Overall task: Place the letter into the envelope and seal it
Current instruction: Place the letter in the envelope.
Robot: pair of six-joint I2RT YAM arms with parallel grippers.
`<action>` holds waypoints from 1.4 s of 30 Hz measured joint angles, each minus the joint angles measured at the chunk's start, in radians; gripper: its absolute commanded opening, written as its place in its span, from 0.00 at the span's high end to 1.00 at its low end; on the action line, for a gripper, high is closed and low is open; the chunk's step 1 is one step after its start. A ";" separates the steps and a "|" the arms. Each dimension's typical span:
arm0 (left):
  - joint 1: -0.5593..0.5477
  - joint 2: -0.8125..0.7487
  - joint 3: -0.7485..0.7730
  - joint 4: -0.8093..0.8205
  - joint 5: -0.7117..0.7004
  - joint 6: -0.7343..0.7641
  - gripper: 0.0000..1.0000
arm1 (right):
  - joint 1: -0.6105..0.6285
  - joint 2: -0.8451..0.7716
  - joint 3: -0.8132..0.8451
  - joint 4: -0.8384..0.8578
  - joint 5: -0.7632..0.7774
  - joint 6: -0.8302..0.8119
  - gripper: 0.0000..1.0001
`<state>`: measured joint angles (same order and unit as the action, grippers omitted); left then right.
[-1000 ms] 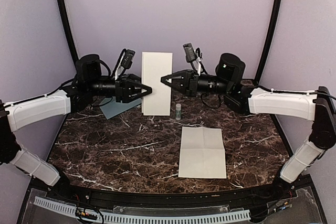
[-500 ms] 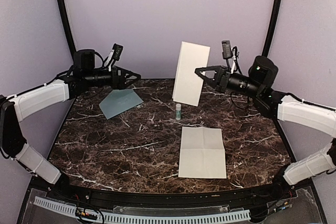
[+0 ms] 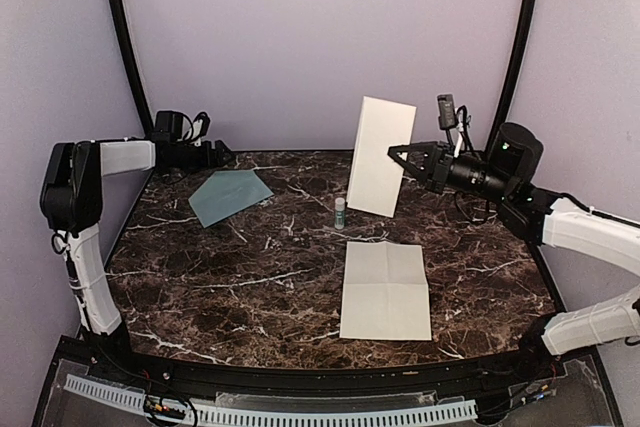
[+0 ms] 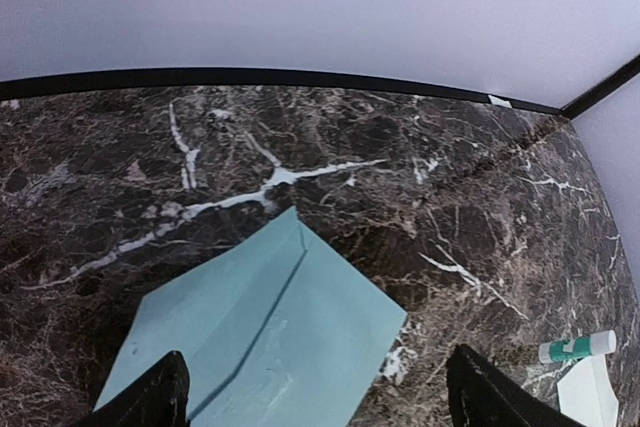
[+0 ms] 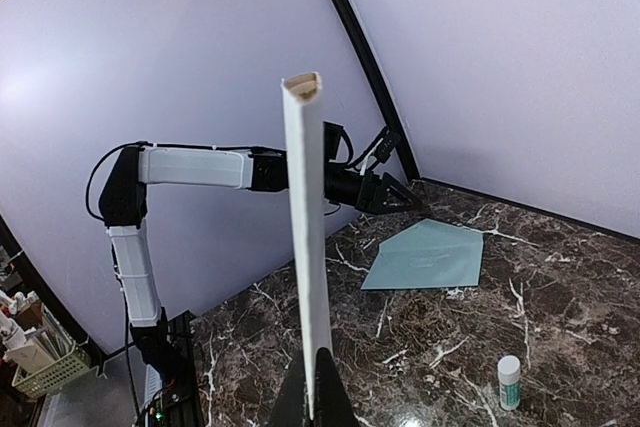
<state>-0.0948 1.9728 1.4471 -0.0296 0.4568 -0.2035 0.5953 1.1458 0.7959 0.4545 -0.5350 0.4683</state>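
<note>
Here, right gripper (image 3: 402,156) clamps the letter (image 3: 378,152) upright between closed jaws.
Wide-open left gripper (image 3: 214,157), envelope (image 3: 230,196) just ahead of its jaws, should pin it flat.

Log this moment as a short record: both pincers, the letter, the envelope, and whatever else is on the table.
left pincer: open, empty, hovering by the envelope without touching it
right pincer: shut on the folded letter's edge
folded letter: white, held upright, apparently clear of the table
envelope: pale blue-grey, lying flat at the far left
glue stick: standing upright near the middle, apart from both papers
flat sheet: white, creased, lying flat near the front right
task state: letter not yet in the envelope
</note>
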 measured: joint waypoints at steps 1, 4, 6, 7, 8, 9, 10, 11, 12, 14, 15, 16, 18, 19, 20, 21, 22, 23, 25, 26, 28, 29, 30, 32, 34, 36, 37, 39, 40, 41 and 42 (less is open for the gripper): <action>0.009 0.023 0.015 -0.005 -0.008 0.000 0.12 | 0.000 0.000 0.000 -0.001 0.000 0.000 1.00; 0.035 0.088 0.068 -0.021 -0.037 0.002 0.12 | 0.000 -0.002 0.000 0.000 -0.002 0.000 1.00; 0.046 0.119 0.097 -0.032 -0.051 0.006 0.12 | 0.000 -0.002 0.000 -0.001 -0.003 0.000 1.00; 0.053 0.140 0.119 -0.036 -0.058 0.009 0.12 | 0.000 -0.001 0.000 -0.001 -0.003 0.000 1.00; 0.058 0.153 0.135 -0.041 -0.063 0.013 0.12 | 0.000 -0.001 0.000 -0.001 -0.004 0.000 1.00; 0.062 0.170 0.154 -0.048 -0.069 0.017 0.12 | 0.000 0.001 0.000 -0.001 -0.006 0.000 1.00; 0.066 0.186 0.172 -0.053 -0.074 0.022 0.12 | 0.000 0.004 0.000 0.000 -0.009 0.000 1.00; 0.069 0.201 0.190 -0.058 -0.077 0.027 0.12 | 0.000 0.008 0.000 0.000 -0.011 0.001 1.00; 0.072 0.216 0.209 -0.065 -0.080 0.034 0.12 | 0.000 0.013 0.000 0.000 -0.014 0.002 1.00; 0.078 0.249 0.247 -0.083 -0.081 0.043 0.12 | 0.000 0.026 0.000 0.001 -0.018 0.005 1.00; 0.080 0.264 0.262 -0.087 -0.080 0.045 0.13 | 0.000 0.031 0.000 0.001 -0.020 0.007 1.00; 0.082 0.283 0.284 -0.096 -0.080 0.049 0.13 | -0.001 0.037 0.000 0.001 -0.023 0.010 1.00; 0.085 0.313 0.308 -0.103 -0.075 0.054 0.14 | -0.001 0.045 0.000 0.001 -0.028 0.015 1.00; 0.086 0.326 0.317 -0.107 -0.071 0.055 0.17 | -0.001 0.047 0.000 0.001 -0.030 0.016 1.00; 0.086 0.336 0.320 -0.110 -0.066 0.056 0.18 | -0.001 0.048 0.000 0.001 -0.032 0.018 1.00; 0.086 0.344 0.320 -0.115 -0.060 0.058 0.23 | -0.001 0.049 0.000 0.001 -0.033 0.020 1.00; 0.086 0.350 0.320 -0.122 -0.052 0.059 0.24 | -0.001 0.049 0.000 0.002 -0.034 0.020 1.00; 0.086 0.354 0.320 -0.126 -0.046 0.057 0.28 | -0.001 0.050 0.000 0.002 -0.035 0.021 1.00; 0.086 0.357 0.320 -0.134 -0.028 0.061 0.31 | -0.001 0.053 0.000 0.004 -0.040 0.024 1.00; 0.086 0.357 0.320 -0.137 -0.019 0.061 0.33 | -0.001 0.056 0.000 0.007 -0.042 0.024 1.00; 0.086 0.357 0.320 -0.137 -0.004 0.061 0.39 | -0.001 0.066 0.000 0.014 -0.048 0.029 1.00; 0.086 0.357 0.320 -0.138 0.002 0.061 0.41 | -0.001 0.071 0.000 0.016 -0.051 0.031 1.00; 0.086 0.357 0.320 -0.141 0.008 0.064 0.44 | -0.001 0.075 0.000 0.016 -0.052 0.031 1.00; 0.086 0.357 0.320 -0.146 0.018 0.064 0.47 | -0.001 0.079 0.000 0.016 -0.053 0.031 1.00; 0.086 0.358 0.320 -0.149 0.025 0.068 0.49 | -0.001 0.081 0.000 0.016 -0.053 0.031 1.00; 0.086 0.357 0.320 -0.154 0.029 0.071 0.54 | -0.001 0.081 0.000 0.016 -0.054 0.031 1.00; 0.086 0.357 0.320 -0.157 0.030 0.074 0.58 | -0.001 0.081 0.000 0.016 -0.055 0.031 1.00; 0.086 0.357 0.320 -0.166 0.030 0.081 0.63 | -0.001 0.081 0.000 0.016 -0.057 0.032 1.00; 0.086 0.357 0.320 -0.171 0.031 0.083 0.65 | -0.001 0.081 0.000 0.017 -0.058 0.032 1.00; 0.086 0.357 0.320 -0.174 0.033 0.087 0.67 | -0.001 0.081 0.000 0.016 -0.059 0.033 1.00; 0.086 0.357 0.320 -0.176 0.035 0.087 0.69 | -0.001 0.081 0.000 0.016 -0.060 0.035 1.00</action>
<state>-0.0086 2.3302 1.7668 -0.2058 0.4923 -0.1162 0.5945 1.2266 0.7959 0.4709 -0.5945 0.5030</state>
